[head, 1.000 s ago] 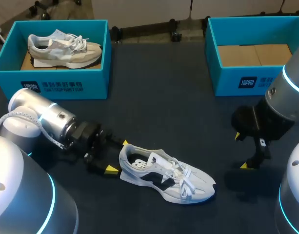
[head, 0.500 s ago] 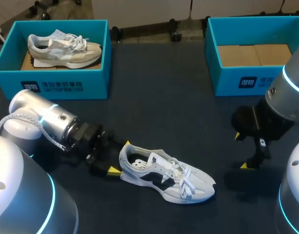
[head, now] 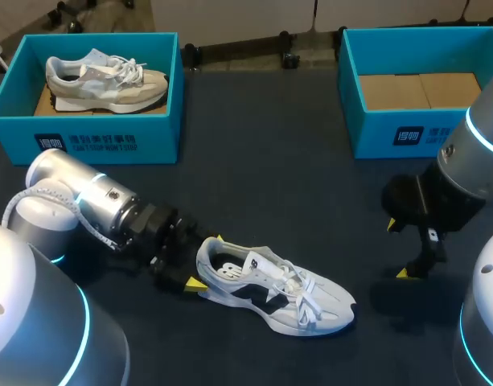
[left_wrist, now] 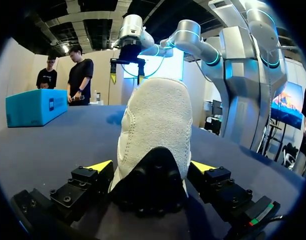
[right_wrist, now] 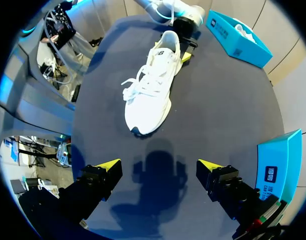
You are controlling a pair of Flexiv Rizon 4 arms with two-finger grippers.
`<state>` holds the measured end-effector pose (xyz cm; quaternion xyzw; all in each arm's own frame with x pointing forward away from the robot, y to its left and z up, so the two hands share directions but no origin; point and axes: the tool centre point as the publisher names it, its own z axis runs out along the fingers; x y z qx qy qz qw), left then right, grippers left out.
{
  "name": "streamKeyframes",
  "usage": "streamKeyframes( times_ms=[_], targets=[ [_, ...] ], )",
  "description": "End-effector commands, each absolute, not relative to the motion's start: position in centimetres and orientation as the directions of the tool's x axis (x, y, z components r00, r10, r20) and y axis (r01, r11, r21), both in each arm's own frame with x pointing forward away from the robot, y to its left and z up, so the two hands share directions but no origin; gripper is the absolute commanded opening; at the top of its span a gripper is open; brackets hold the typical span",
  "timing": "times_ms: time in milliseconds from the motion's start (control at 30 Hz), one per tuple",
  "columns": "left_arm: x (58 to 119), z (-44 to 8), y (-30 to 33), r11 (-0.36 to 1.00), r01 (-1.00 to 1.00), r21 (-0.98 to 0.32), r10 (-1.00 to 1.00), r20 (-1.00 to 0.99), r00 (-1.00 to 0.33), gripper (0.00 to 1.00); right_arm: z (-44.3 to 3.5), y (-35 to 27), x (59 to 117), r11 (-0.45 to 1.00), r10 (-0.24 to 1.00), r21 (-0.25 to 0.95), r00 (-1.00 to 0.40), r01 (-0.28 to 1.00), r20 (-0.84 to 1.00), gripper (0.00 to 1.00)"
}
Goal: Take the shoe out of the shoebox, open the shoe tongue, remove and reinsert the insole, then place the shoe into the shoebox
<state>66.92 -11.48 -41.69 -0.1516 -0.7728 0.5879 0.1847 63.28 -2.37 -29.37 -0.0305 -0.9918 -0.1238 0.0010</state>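
Shoe was already out of the box: the white sneaker lay on its sole on the desk, toe pointing away from my left arm, well apart from both boxes. The left gripper sat low at the heel, fingers spread to either side of it and close against it. I saw no clear clamp, so I read them as not yet pinching. The right gripper hung over bare desk off to the toe side, nowhere near the shoe, its fingers spread wide with nothing between them. The empty shoebox stood at the far right of the desk. The second shoebox, far left, held a beige sneaker. Judgement: take-out step done, tongue step in hand. Laces looked still tied, the tongue lay flat, and the insole seemed seated. Next move probably calls for the left fingers to close on the heel as an anchor, then the right arm to come across and pull the tongue up and forward.
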Motion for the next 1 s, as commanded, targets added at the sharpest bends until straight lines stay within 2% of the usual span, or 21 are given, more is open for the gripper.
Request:
streamKeyframes(
  times_ms=[33, 1000],
  targets=[
    [66.8, -42.0, -12.3, 0.269, 0.023, -0.963, 0.455, 0.106, -0.884, 1.0, -29.4, -2.4, 63.2, 0.967, 0.061, 0.246, -0.998, 0.061, 0.007, 1.0],
    [65.3, -42.8, -13.6, 0.278, -0.009, -0.961, 0.382, 0.119, -0.917, 1.0, -29.4, -2.4, 63.2, 0.967, 0.061, 0.246, -0.998, 0.061, 0.007, 1.0]
  ],
)
